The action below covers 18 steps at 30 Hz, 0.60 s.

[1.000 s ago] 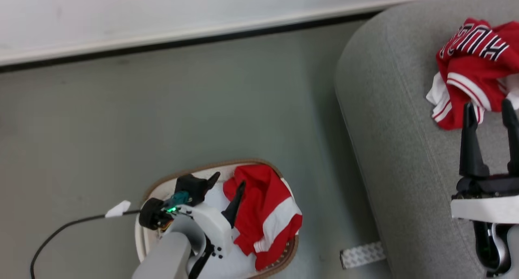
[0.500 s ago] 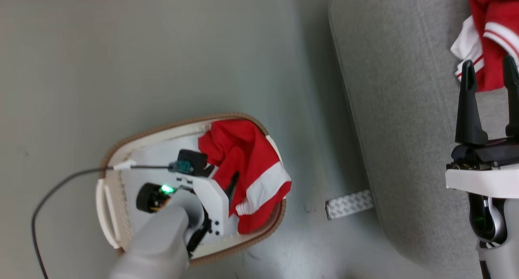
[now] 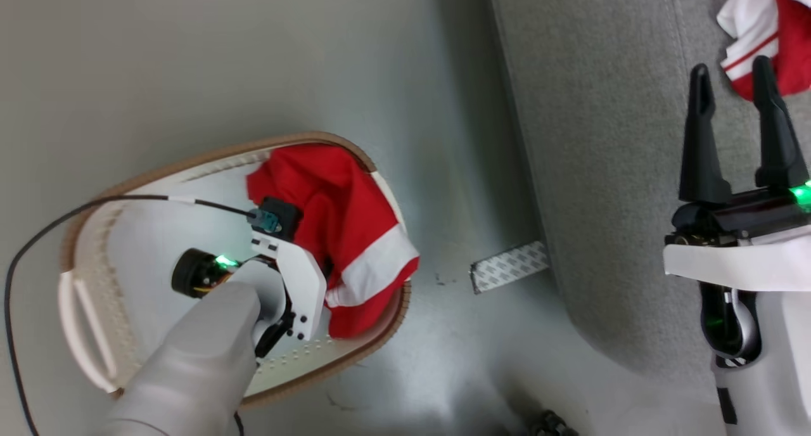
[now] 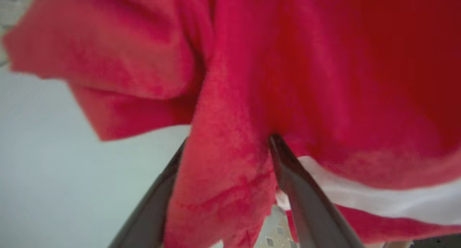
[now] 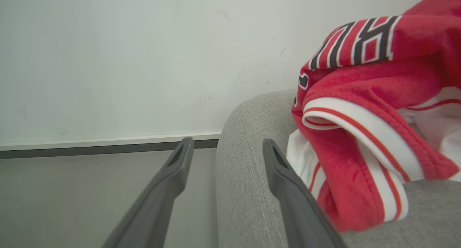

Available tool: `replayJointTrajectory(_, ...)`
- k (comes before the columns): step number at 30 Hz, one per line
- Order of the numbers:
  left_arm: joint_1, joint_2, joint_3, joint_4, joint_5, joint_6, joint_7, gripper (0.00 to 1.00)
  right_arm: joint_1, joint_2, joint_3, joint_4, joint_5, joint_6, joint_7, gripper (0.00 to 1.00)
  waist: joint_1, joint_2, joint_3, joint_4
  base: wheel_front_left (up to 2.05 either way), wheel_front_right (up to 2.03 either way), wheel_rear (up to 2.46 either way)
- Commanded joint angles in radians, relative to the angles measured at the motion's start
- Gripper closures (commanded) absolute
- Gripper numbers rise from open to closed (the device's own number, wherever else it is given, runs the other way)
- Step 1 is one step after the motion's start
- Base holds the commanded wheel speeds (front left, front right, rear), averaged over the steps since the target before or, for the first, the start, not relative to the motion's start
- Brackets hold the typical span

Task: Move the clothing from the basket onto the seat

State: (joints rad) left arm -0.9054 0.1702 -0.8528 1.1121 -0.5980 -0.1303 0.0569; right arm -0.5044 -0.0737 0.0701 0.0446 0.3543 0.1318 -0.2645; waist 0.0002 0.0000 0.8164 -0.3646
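Note:
The white basket [image 3: 190,157] with a brown rim stands on the floor. A red garment with a white band [image 3: 336,214] lies heaped against its right wall. My left arm reaches down into the basket. In the left wrist view my left gripper [image 4: 228,140] is open, its fingers on either side of a fold of this red fabric [image 4: 230,190]. Another red garment with block lettering [image 3: 795,49] [image 5: 360,132] lies on the grey seat [image 3: 602,138] [image 5: 252,168]. My right gripper [image 3: 731,65] [image 5: 227,140] hovers open over the seat, just left of that garment, holding nothing.
A patterned strip of tape [image 3: 510,266] lies on the grey floor between basket and seat. A black cable [image 3: 38,233] loops from my left wrist over the basket's left end. A white wall with a dark baseboard [image 5: 108,147] stands behind the seat.
The head camera has tilted down, so the whole picture has shifted. My left gripper has sunk deeper into the basket and onto the red garment. My right gripper stays open by the seat's garment.

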Motion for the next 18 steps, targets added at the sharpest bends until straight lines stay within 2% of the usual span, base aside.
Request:
replayJointTrajectory(1, -0.021, 0.024, -0.027, -0.013, -0.038, 0.001, 0.014, 0.00, -0.020, 0.007, 0.008, 0.006, 0.009, -0.002, 0.001, 0.00, -0.0002, 0.0000, 0.036, -0.039, 0.00, 0.00, 0.00)
replayJointTrajectory(3, -0.031, 0.041, -0.044, -0.015, -0.068, 0.001, 0.017, 0.54, -0.024, 0.014, 0.014, 0.010, 0.014, -0.002, 0.001, 0.00, -0.0002, 0.0000, 0.044, -0.051, 0.00, 0.00, 0.00)
replayJointTrajectory(4, -0.033, 0.042, -0.052, -0.017, -0.085, 0.001, 0.018, 1.00, -0.024, 0.017, 0.016, 0.011, 0.017, -0.002, 0.001, 0.00, -0.0002, 0.0000, 0.047, -0.057, 0.00, 0.00, 0.00)
replayJointTrajectory(13, -0.021, 0.072, -0.138, -0.026, -0.180, 0.001, -0.006, 1.00, -0.016, 0.023, 0.004, 0.029, 0.006, -0.002, 0.001, 0.00, -0.0002, 0.0000, 0.012, -0.065, 0.00, 0.00, 0.00)
replayJointTrajectory(17, -0.007, 0.061, -0.156, -0.022, -0.213, 0.001, -0.033, 1.00, -0.010, 0.024, 0.001, 0.034, -0.002, -0.002, 0.001, 0.00, -0.0002, 0.0000, -0.025, -0.055, 0.00, 0.00, 0.00)
replayJointTrajectory(18, 0.008, 0.049, -0.171, -0.022, -0.229, 0.001, -0.053, 1.00, -0.003, 0.024, -0.004, 0.038, -0.008, -0.002, 0.001, 0.00, -0.0002, 0.0000, -0.062, -0.043, 0.00, 0.00, 0.00)
